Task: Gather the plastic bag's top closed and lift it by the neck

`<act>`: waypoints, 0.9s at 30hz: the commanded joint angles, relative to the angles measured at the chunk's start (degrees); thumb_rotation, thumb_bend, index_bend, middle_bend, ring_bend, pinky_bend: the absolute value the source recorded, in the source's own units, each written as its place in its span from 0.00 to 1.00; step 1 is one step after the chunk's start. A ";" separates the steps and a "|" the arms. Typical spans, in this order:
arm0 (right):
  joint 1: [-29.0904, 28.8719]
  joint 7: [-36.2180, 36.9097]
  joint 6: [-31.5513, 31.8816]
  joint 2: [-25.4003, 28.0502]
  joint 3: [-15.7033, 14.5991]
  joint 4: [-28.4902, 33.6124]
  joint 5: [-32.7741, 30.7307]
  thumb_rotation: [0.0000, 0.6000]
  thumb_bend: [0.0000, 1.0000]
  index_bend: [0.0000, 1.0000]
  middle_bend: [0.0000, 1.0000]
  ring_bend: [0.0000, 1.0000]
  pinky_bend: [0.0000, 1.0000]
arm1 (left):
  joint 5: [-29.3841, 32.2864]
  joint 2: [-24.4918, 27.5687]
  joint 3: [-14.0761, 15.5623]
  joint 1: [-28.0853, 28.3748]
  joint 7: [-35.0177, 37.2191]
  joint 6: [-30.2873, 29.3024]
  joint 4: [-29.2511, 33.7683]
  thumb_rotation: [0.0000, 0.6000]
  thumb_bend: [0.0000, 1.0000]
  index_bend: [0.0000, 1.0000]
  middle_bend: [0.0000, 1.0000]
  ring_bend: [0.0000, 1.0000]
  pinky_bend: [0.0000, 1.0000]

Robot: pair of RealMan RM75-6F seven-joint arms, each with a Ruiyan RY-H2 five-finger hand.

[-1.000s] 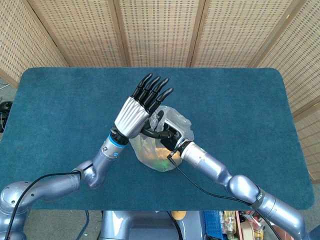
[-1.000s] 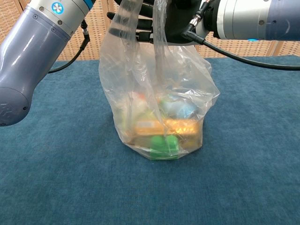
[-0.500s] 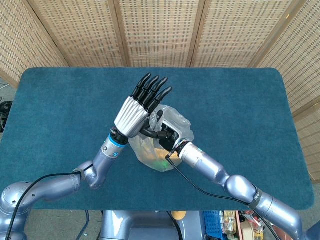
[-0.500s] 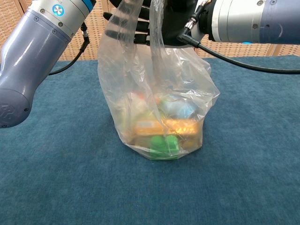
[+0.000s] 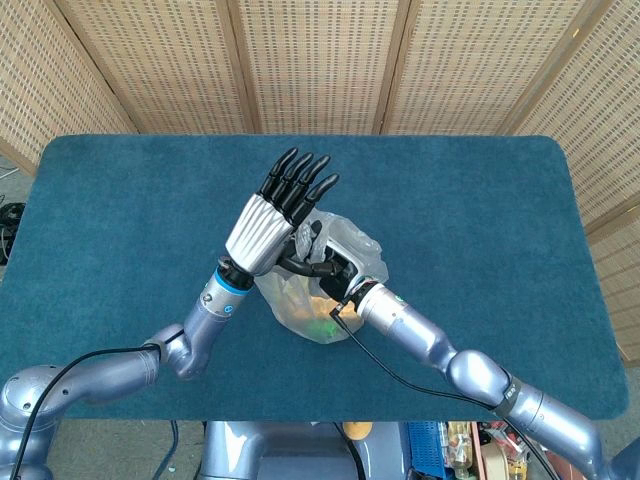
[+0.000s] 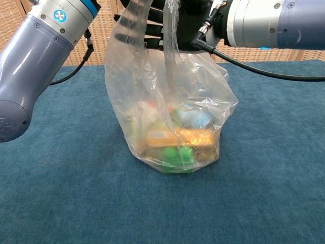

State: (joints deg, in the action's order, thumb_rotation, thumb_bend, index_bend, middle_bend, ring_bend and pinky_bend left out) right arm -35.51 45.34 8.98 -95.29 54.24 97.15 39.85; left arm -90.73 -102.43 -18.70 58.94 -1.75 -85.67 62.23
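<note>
Two hands meet over mid-table (image 5: pixel 120 190). Head view: left hand (image 5: pixel 272 220) raised flat, fingers slightly curved and spread apart; right hand (image 5: pixel 335 272) grips the bag (image 5: pixel 350 245) top. Chest view: bag base rests on the table, colored items (image 6: pixel 177 145) inside.

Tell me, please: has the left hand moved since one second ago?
Yes, slightly. In the head view the left hand has shifted a little left over mid-table; its fingers are slightly curved above the plastic bag.
</note>
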 commanded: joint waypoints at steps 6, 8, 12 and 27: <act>-1.79 0.90 3.94 -0.63 -1.17 -0.38 -0.30 1.00 0.36 0.46 0.52 0.31 0.22 | 0.52 0.55 -0.67 0.06 -0.28 0.37 0.58 1.00 0.50 0.00 0.00 0.00 0.00; -1.98 0.98 4.91 -0.89 -1.55 -0.28 -0.15 1.00 0.36 0.46 0.52 0.31 0.22 | 0.69 0.58 -0.78 0.10 -0.36 0.56 0.68 1.00 0.50 0.00 0.00 0.00 0.00; -2.21 1.28 5.63 -0.83 -2.19 0.03 0.08 1.00 0.36 0.46 0.52 0.31 0.22 | 0.63 0.73 -0.78 0.10 -0.49 0.59 0.58 1.00 0.50 0.00 0.00 0.00 0.00; -2.99 2.51 4.58 0.48 -4.04 -0.62 0.86 1.00 0.37 0.48 0.55 0.37 0.22 | 1.72 1.52 -1.54 0.14 -0.82 1.57 1.67 1.00 0.50 0.00 0.00 0.00 0.00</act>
State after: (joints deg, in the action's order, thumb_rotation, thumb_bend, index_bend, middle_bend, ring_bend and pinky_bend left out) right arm -38.49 47.83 13.59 -94.83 50.21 96.55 40.70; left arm -89.02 -100.90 -20.24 59.08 -2.57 -84.10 63.90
